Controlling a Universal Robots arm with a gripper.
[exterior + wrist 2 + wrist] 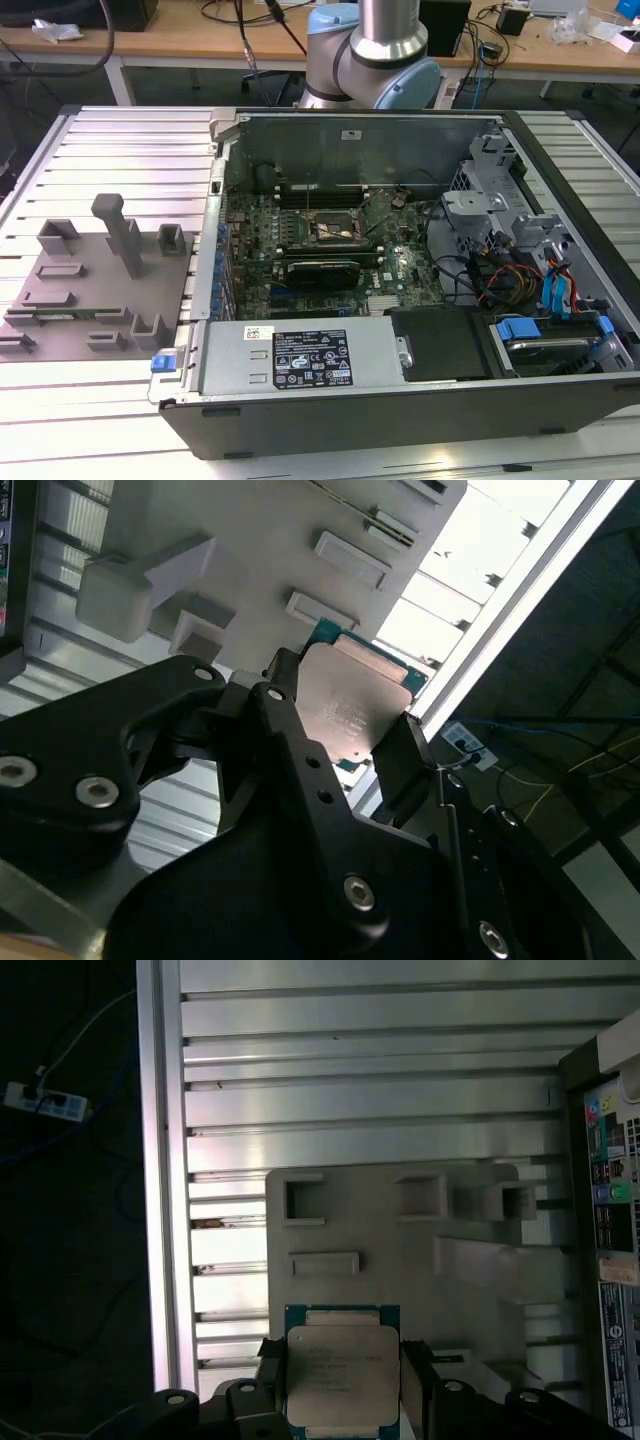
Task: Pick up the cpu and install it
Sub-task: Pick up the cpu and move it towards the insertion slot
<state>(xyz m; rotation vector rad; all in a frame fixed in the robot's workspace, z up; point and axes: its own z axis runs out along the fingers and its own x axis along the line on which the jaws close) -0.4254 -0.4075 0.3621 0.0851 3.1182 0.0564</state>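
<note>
- Item: cpu [342, 1365], clamped on two opp. edges by gripper [342, 1395]; held over grey fixture plate [400, 1260].
- Progress: pick-up looks done or nearly so; can't tell if fully lifted clear. Install not yet done: socket [335, 226], centre of exterior view inside PC case [400, 420], appears unfilled.
- Orientation: lies flat, metal lid toward wrist cams; approx. square, no clear long axis; edges parallel w/ fixture edges.

clear: around held cpu [342, 1375], above slatted table [130, 150] | obstacles: fixture post [120, 232]; case wall [225, 135]
</note>
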